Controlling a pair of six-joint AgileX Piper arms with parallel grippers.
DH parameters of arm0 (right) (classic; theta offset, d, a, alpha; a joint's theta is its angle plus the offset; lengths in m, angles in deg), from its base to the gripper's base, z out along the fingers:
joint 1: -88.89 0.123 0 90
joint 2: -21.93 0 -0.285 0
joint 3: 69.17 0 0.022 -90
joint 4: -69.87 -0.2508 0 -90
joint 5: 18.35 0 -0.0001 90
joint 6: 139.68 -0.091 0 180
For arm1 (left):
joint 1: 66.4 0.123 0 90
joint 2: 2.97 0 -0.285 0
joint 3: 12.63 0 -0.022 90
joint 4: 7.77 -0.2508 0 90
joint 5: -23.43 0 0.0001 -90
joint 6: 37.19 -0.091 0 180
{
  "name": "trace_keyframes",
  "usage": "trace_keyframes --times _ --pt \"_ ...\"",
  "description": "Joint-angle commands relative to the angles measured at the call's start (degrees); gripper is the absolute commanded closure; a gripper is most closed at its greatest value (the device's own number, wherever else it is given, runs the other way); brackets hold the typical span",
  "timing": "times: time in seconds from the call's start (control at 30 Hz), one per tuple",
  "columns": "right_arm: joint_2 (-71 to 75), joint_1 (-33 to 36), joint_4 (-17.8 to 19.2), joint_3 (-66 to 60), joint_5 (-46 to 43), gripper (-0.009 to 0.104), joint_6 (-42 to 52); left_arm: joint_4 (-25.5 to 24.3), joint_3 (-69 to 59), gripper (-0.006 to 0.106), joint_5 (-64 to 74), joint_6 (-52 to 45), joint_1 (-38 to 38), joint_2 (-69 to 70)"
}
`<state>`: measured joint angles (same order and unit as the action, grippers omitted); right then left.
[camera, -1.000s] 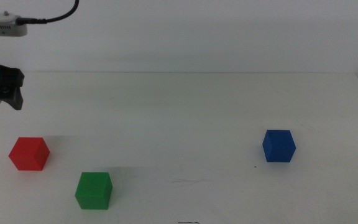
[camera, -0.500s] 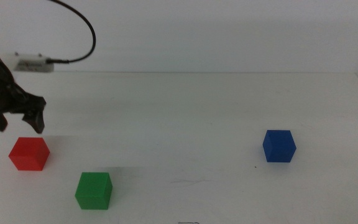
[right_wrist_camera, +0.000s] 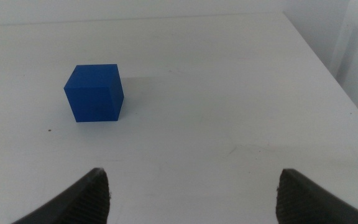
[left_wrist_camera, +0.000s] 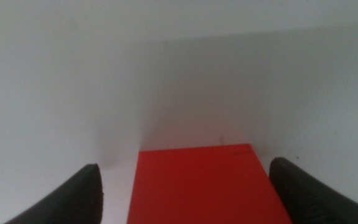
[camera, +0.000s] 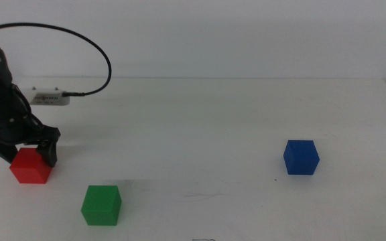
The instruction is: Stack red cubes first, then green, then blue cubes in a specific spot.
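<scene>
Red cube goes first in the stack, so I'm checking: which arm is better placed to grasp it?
Left. Its open pincer straddles the small matte red cube; the right pincer faces the small matte blue cube, far across the table.

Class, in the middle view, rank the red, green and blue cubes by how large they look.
1. green cube, nearest the camera.
2. blue cube and red cube look alike; the left gripper partly covers the red one, so no ranking.

The red cube [camera: 30,167], matte and flat on the table [camera: 213,120], sits near its left edge, the green cube [camera: 101,205] lies close by toward the front edge, and the deep-blue cube [camera: 301,157] rests well apart toward the right edge, all 3 unstacked.
</scene>
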<state>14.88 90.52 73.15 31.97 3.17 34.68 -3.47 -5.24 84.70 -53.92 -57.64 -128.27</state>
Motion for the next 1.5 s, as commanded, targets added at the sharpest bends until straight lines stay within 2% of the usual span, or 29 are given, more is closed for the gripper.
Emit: trace_keyframes --times 0.0,0.07,0.17,0.4,0.43,0.57,0.77,0.93,1.03,1.2,1.47 --pt "1.12 -0.43 0.47 1.02 -4.13 0.008 0.68 1.26 1.82 0.015 0.29 -0.19 0.02 2.62" --pt "1.12 -0.43 0.47 1.02 -4.13 0.008 0.68 1.52 1.82 0.023 1.23 -0.19 0.02 2.30" --pt "1.12 -0.43 0.47 1.02 -4.13 0.008 0.68 1.41 1.82 0.042 2.49 -0.13 0.02 2.33" --pt "1.12 -0.43 0.47 1.02 -4.13 0.008 0.68 4.73 1.93 0.100 7.45 1.57 -0.43 6.02" --pt "1.12 -0.43 0.47 1.02 -4.13 0.008 0.68 5.21 1.93 0.102 8.11 2.86 -0.94 7.28" --pt "1.12 -0.43 0.47 1.02 -4.13 0.008 0.68 3.67 1.93 0.102 11.92 9.83 -5.56 11.50" --pt "1.12 -0.43 0.47 1.02 -4.13 0.008 0.68 2.52 3.27 0.102 14.43 28.03 -19.24 14.61" --pt "1.12 -0.43 0.47 1.02 -4.13 0.008 0.68 2.26 3.92 0.102 9.36 41.34 -33.78 13.62" --pt "1.12 -0.43 0.47 1.02 -4.13 0.008 0.68 2.40 4.47 0.102 4.15 46.16 -38.73 11.78" --pt "1.12 -0.43 0.47 1.02 -4.13 0.008 0.68 2.47 11.11 0.102 6.32 48.52 -42.36 4.78" --pt "1.12 -0.43 0.47 1.02 -4.13 0.008 0.68 2.55 25.37 0.102 12.45 48.57 -44.07 -6.41"
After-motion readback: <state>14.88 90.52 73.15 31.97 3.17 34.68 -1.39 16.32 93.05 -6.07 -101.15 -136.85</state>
